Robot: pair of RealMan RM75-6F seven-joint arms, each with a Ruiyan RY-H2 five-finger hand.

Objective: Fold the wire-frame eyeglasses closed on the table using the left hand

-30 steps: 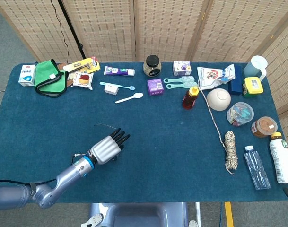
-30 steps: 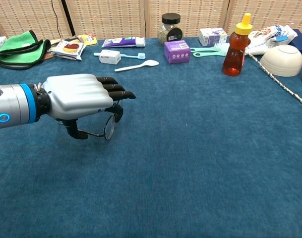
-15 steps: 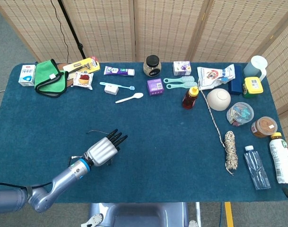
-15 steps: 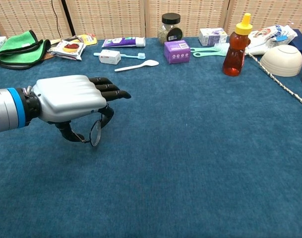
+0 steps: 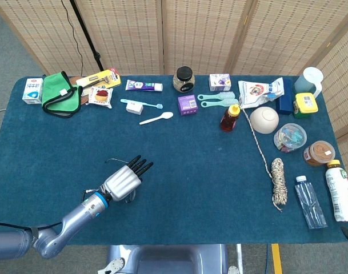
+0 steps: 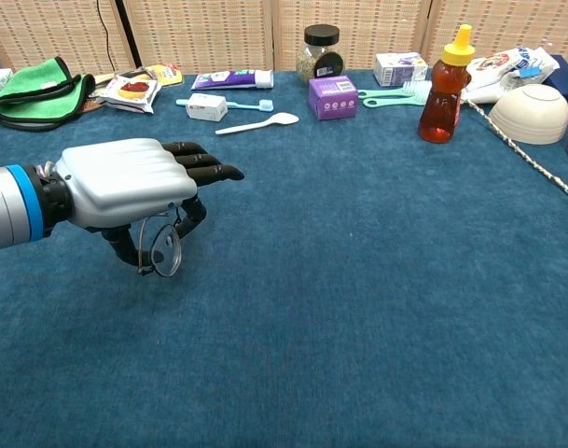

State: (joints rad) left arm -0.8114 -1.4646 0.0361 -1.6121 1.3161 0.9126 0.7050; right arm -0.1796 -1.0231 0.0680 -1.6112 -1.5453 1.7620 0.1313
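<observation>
step: mid-fold | left hand (image 6: 125, 182) pinching eyeglasses (image 6: 160, 252) over surface (image 6: 377, 280) | next: press temple flat, release

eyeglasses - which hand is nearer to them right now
Left. The left hand is right over the eyeglasses, holding them beneath its palm with a lens showing under the fingers. The right hand only just shows at the right edge of the head view.

Silver-backed robot hand (image 6: 125, 182), black fingers (image 6: 204, 163), blue wrist ring
</observation>
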